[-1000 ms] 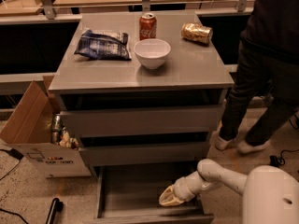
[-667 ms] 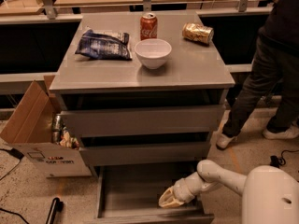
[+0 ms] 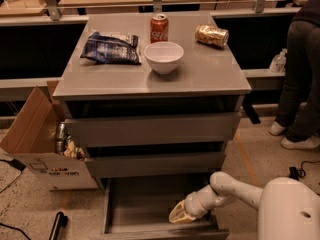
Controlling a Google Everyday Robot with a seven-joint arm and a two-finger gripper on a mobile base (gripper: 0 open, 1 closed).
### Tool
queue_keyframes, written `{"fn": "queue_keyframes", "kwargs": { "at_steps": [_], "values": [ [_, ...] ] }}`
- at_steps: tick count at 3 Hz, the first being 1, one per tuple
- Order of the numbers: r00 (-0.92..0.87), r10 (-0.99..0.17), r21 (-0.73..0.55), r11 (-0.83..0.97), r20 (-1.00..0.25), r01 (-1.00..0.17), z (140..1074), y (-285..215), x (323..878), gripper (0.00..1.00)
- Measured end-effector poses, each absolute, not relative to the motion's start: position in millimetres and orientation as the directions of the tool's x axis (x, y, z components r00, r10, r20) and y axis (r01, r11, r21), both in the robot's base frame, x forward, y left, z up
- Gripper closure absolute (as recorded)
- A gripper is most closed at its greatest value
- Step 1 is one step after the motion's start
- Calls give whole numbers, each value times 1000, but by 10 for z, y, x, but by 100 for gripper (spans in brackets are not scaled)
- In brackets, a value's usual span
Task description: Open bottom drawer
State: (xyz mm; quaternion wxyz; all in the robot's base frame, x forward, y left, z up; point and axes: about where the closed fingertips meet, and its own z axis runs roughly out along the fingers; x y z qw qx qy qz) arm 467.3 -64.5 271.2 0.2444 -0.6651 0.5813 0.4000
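bottom drawer (image 3: 140, 206) sits well out, end effector (image 3: 181, 214) inside near its front, can't tell its grip; prob. opening's done, next lift clear.

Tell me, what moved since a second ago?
The person beside the cabinet stepped away toward the picture's right edge. The gripper barely shifted: it stays low inside the bottom drawer, near its front right corner. The drawer stays pulled out as far as before. The bowl, red can, gold can and chip bag on top did not move.
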Motion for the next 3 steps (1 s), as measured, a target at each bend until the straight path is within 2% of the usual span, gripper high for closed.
{"fn": "queue_keyframes", "kwargs": {
  "at_steps": [1, 2, 3],
  "values": [
    [3, -576, 143, -208, -817, -968, 2702, -626, 4657, 13],
    [2, -574, 145, -210, -819, -967, 2693, -608, 4642, 0],
    [2, -574, 145, -211, -819, -967, 2693, -608, 4642, 0]
  ]
}}
